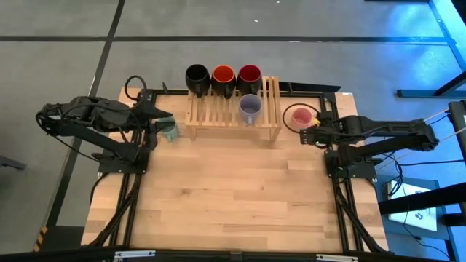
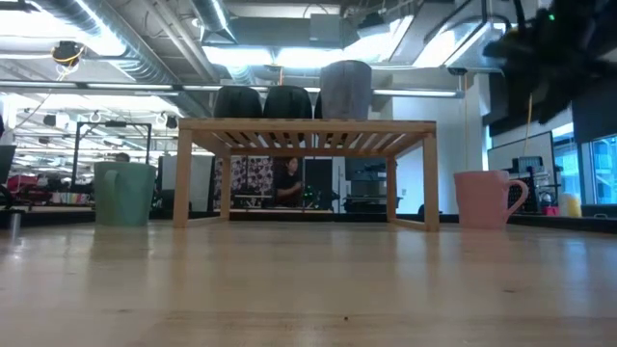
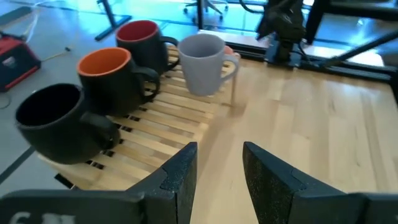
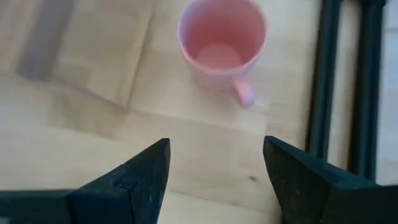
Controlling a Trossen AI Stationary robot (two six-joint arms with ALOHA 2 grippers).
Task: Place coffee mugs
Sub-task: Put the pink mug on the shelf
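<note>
We list, from left to right across the light wooden table [image 1: 233, 204]:

- Left gripper [image 1: 162, 116]: we find it above the table's left side, over the small round green mug [image 1: 170, 131]; its dark fingers [image 3: 180, 177] stand slightly apart and hold nothing
- Green mug: upright on the tabletop, just left of the slatted wooden rack [image 1: 233, 124]
- Rack top, back row: small round black mug [image 1: 197, 77], then the black mug with orange-red inside [image 1: 223, 77], then the black mug with dark red inside [image 1: 249, 76], side by side
- Rack top, nearer row: small lavender-grey mug [image 1: 250, 108], upright in front of the dark red one
- Small round pink mug [image 1: 300, 116]: we see it upright on the tabletop just right of the rack, handle turned towards the right arm
- Right gripper [image 1: 309, 134]: near the pink mug, apart from it; fingers [image 4: 140, 174] spread wide, empty
</note>
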